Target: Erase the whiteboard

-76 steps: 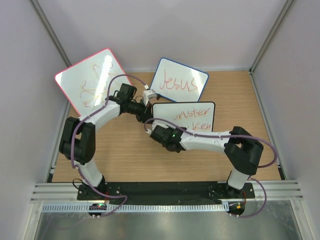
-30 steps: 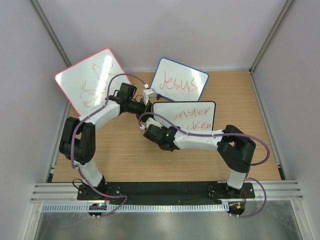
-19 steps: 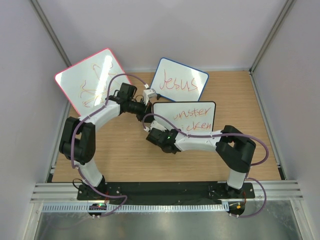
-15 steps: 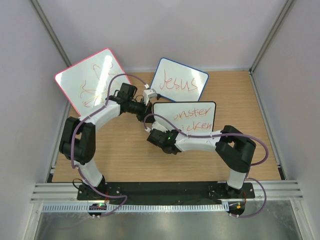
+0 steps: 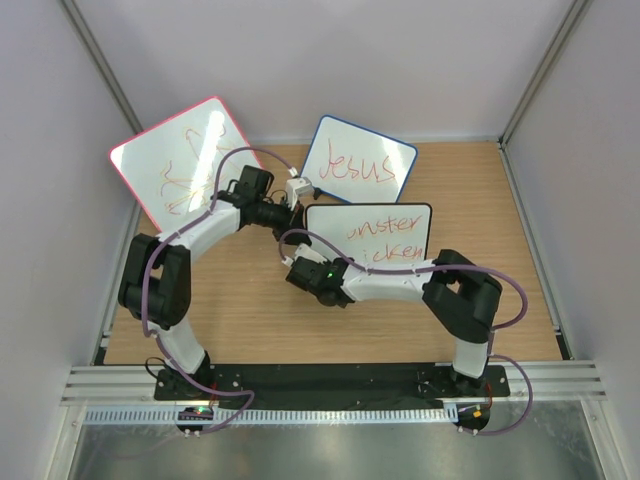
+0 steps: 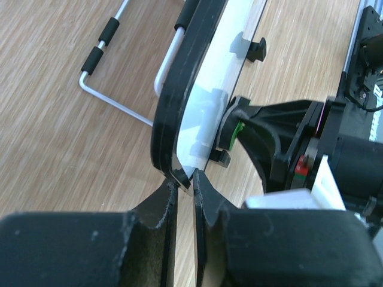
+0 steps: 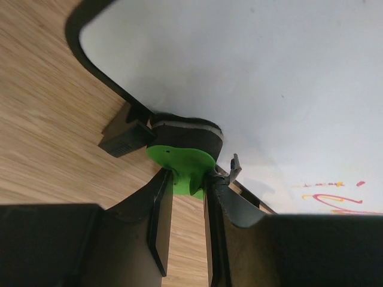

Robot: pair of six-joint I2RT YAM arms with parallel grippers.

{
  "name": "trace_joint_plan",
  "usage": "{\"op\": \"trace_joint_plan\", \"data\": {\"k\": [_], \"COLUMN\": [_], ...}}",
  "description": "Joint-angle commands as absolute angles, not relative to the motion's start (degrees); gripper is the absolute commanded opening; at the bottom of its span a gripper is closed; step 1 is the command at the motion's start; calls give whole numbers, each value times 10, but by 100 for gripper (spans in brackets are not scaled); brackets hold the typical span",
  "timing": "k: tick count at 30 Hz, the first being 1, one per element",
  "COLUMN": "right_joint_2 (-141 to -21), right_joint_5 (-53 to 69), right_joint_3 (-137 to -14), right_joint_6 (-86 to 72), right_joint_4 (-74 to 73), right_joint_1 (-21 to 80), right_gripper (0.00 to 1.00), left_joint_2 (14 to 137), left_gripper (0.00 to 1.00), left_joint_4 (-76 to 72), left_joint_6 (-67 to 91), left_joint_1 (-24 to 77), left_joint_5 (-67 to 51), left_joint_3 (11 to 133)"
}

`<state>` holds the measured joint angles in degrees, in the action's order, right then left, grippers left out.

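Kinda crowded around here. Ahead and to the left of the left tool [image 6: 184,188] there's a bent wire stand [image 6: 119,107] with black rubber sleeves, lying on the bench [image 5: 250,320], which is pale wood grain. Further out on that same side is the blue-framed board [image 5: 358,165] reading "Jesus". Back behind that tool's wrist is the bigger pink-red-framed board [image 5: 180,160] with red and yellow scribbles.

The whiteboard [image 5: 375,235] sits right at the tips of both tools. It's got a thin black frame, rounded corners and a glossy white face with red lettering. The left tool is pinched onto the frame's rounded corner, fingers nearly together. The right tool [image 7: 187,185] is clamped on the green plastic tab of the eraser [image 7: 184,134]. The eraser's dark pad is pressed on the board's face just ahead of its fingertips, beside a stubby black foot [image 7: 122,139].
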<state>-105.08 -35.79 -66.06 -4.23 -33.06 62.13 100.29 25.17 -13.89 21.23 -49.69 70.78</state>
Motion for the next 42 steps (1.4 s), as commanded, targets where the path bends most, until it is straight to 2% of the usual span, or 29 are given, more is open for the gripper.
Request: {"op": "trace_joint_plan", "data": {"k": [1, 10, 20, 29, 36, 42], "right_joint_2": [-1070, -1057, -949, -989, -976, -947], "right_joint_5": [-337, -373, -418, -395, -318, -397], "right_joint_3": [-710, -685, -584, -629, -636, -635], "right_joint_6": [-22, -41, -88, -72, -48, -46], "right_joint_4": [-260, -274, -299, -280, -169, -150], "right_joint_1": [620, 604, 565, 586, 598, 590], "right_gripper": [1, 1, 1, 1, 1, 1], "left_joint_2": [996, 994, 997, 992, 988, 980], "left_gripper": [0, 0, 0, 0, 0, 0], "left_joint_4": [250, 250, 251, 256, 258, 260], "left_joint_6": [-157, -157, -162, -163, -163, -170], "left_joint_1": [214, 214, 215, 214, 214, 214], "left_joint_5": [-485, -486, -486, -485, -484, -483], "left_joint_3": [723, 723, 723, 722, 717, 702]}}
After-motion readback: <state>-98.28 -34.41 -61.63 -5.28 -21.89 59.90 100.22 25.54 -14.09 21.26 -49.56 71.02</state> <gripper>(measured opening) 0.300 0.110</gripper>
